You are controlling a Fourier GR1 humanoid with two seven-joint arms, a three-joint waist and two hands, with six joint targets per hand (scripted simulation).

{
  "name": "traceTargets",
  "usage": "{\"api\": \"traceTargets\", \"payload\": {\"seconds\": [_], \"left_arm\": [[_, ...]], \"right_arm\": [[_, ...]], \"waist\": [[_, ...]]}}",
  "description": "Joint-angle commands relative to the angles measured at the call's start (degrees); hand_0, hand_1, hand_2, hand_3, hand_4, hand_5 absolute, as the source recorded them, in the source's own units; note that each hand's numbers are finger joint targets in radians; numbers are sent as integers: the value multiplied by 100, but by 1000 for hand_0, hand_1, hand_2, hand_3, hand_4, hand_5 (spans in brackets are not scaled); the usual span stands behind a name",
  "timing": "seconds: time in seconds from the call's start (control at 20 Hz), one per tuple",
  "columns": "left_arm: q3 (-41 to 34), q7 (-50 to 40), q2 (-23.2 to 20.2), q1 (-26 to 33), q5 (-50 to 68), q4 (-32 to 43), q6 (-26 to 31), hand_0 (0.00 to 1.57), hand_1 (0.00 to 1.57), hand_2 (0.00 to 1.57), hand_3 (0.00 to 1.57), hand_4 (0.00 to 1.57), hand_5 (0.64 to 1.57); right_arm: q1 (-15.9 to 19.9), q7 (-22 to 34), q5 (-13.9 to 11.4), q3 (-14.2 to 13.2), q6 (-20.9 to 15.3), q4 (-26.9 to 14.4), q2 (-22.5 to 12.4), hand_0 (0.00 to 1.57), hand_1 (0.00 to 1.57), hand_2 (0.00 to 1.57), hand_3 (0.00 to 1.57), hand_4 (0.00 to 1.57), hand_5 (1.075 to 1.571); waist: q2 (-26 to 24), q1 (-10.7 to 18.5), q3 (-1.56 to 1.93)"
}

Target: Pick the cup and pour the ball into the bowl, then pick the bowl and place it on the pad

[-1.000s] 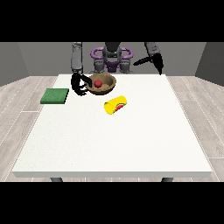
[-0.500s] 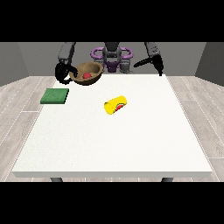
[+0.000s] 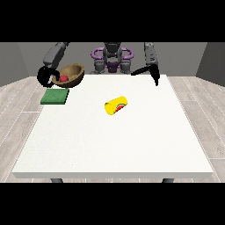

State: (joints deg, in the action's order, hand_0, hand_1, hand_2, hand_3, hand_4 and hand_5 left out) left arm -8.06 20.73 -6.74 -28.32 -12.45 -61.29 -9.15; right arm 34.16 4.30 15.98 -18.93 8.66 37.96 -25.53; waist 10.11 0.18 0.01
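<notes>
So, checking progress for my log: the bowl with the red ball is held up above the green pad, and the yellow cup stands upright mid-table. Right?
Not quite. The front view shows the yellow cup lying on its side mid-table, not upright. The rest holds: the hand at the view's left holds the bowl, red ball inside, above the green pad.

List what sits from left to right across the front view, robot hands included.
Robot hand at the view's left → green pad → brown bowl with the red ball → yellow cup lying on its side → robot hand at the view's right.
</notes>
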Motion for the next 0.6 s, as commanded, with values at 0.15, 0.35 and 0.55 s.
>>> {"api": "traceTargets", "payload": {"seconds": [0.15, 0.35, 0.55], "left_arm": [[319, 130, 144, -248, -205, -497, -167, 0, 0, 0, 0, 0, 1565], [505, 34, 117, -410, -353, -1323, -272, 0, 0, 0, 0, 0, 1565], [456, -451, -26, -477, -306, -1844, -190, 0, 0, 0, 0, 0, 1564]], "right_arm": [[121, -626, 391, -665, 694, -700, -884, 1571, 1571, 1571, 1366, 1031, 1562], [130, -1451, 325, -867, 1133, -1052, -1470, 1571, 1571, 1571, 1192, 1008, 1567], [226, -1772, 115, -820, 1099, -1344, -1721, 1571, 1571, 1571, 0, 1047, 1567]], "waist": [[920, 306, 6], [1765, 458, 19], [1827, 453, 14]]}}
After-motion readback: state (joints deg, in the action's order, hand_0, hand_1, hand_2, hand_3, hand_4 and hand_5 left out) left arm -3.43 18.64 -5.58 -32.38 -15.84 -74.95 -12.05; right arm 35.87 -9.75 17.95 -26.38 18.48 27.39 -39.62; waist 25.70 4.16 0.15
